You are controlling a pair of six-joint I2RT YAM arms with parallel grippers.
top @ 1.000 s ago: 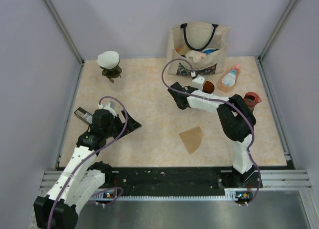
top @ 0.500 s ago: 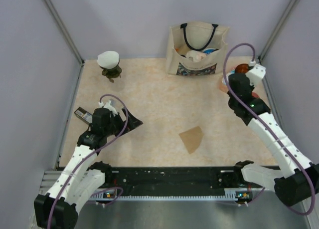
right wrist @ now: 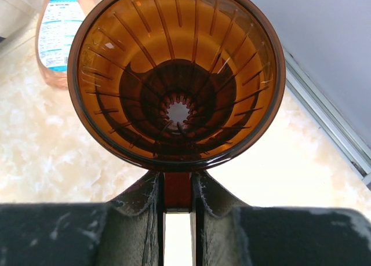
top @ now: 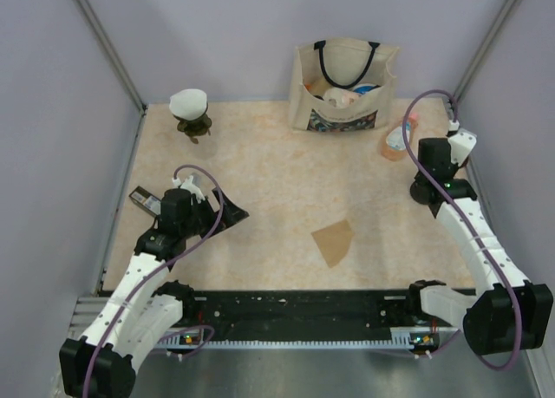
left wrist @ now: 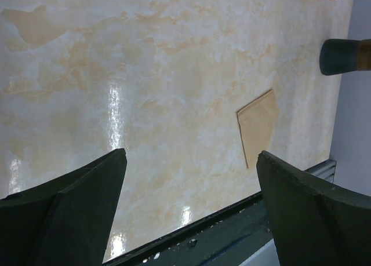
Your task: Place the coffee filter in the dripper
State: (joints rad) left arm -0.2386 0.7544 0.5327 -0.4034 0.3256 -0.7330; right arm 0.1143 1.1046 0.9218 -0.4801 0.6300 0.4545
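My right arm has swung off the middle of the table [top: 260, 155] and out to its 3 o'clock edge, carrying the dripper [right wrist: 178, 75] along. My left arm has barely shifted, and the coffee filter [top: 334, 240] lies just where it lay.

My right gripper [right wrist: 178, 182] is clamped narrowly on the amber dripper's flat handle tab, 1 finger on each side. From the right wrist camera I look straight into the ribbed cone, down to the small hole at its bottom. The cone has nothing in it. In the top view the wrist covers the dripper, so I cannot place it there more exactly than under my right gripper [top: 431, 171].

My left gripper [top: 186, 209] sits at 8 o'clock with its jaws spread as wide as they go, holding nothing. Between its dark fingers [left wrist: 87, 190] the left wrist camera shows the coffee filter [left wrist: 259, 130], a flat brown wedge on the marbled top near the front rail, untouched.

From the table's centre the filter is at 5 o'clock. A bottle [top: 396, 138] lies at 2 o'clock, just beside my right wrist. A tote bag [top: 345, 84] stands at 1 o'clock, and a white pot with a green plant at 10.
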